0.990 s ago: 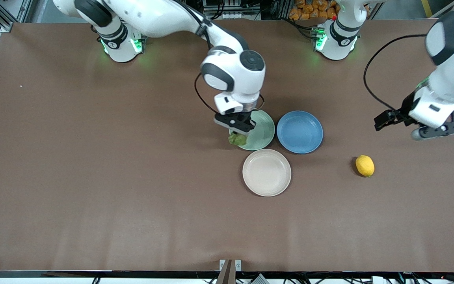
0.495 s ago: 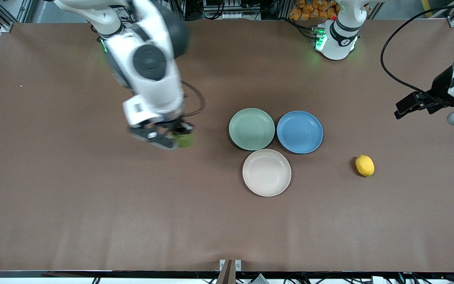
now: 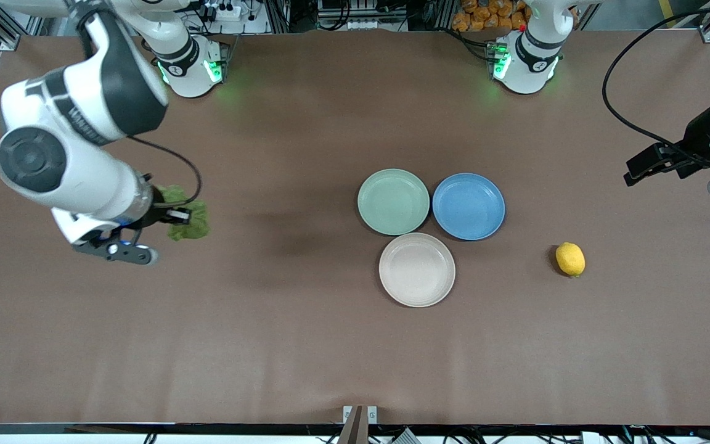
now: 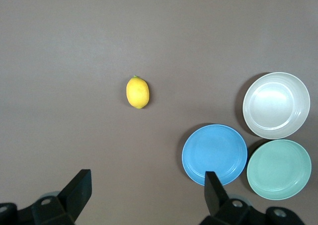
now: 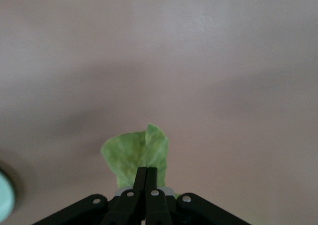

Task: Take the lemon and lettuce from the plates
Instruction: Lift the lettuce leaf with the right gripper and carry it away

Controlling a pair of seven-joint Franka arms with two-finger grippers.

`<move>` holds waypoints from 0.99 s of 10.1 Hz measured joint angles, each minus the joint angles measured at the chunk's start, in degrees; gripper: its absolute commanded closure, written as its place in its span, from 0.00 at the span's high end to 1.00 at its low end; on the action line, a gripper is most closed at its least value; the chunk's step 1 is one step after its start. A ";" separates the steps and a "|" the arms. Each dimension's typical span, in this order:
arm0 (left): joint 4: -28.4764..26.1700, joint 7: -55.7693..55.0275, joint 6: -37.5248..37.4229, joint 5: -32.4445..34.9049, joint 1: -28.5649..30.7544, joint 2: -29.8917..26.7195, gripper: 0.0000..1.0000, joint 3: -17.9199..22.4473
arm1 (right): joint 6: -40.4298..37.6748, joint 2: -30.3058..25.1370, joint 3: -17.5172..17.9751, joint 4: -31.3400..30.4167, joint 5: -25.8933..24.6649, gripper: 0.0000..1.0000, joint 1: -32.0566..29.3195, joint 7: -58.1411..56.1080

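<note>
Lettuce (image 3: 185, 221) pinched in right end effector (image 3: 173, 216) over bare table (image 3: 269, 345); lemon (image 3: 570, 259) off plates (image 3: 393, 201); left end effector (image 4: 144, 197) open, waiting.

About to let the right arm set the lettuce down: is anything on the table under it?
Nothing visible. The right gripper, shut on the lettuce, hangs over bare table toward the right arm's end, well apart from the plates. The right wrist view shows only tabletop below the leaf.
</note>
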 measured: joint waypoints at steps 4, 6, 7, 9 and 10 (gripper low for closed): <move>1.40 -0.01 -0.05 0.01 -3.56 0.32 1.00 4.42 | 11.99 0.13 -0.96 -13.56 0.02 0.00 -7.87 -8.10; 1.43 -0.12 -0.05 0.01 -3.91 0.72 1.00 4.71 | 20.18 0.82 -1.36 -20.20 0.01 0.00 -11.16 -9.74; 1.46 0.44 -0.05 0.01 -4.35 0.78 1.00 4.59 | 22.57 1.69 -2.00 -21.55 0.01 0.44 -11.37 -9.81; 1.96 3.36 -0.05 0.01 -5.77 0.79 1.00 4.09 | 25.07 3.57 -2.61 -21.99 0.01 1.00 -11.32 -9.82; 2.44 5.84 -0.05 0.02 -5.93 0.77 1.00 4.05 | 25.55 3.89 -3.04 -21.98 0.01 1.00 -11.31 -9.82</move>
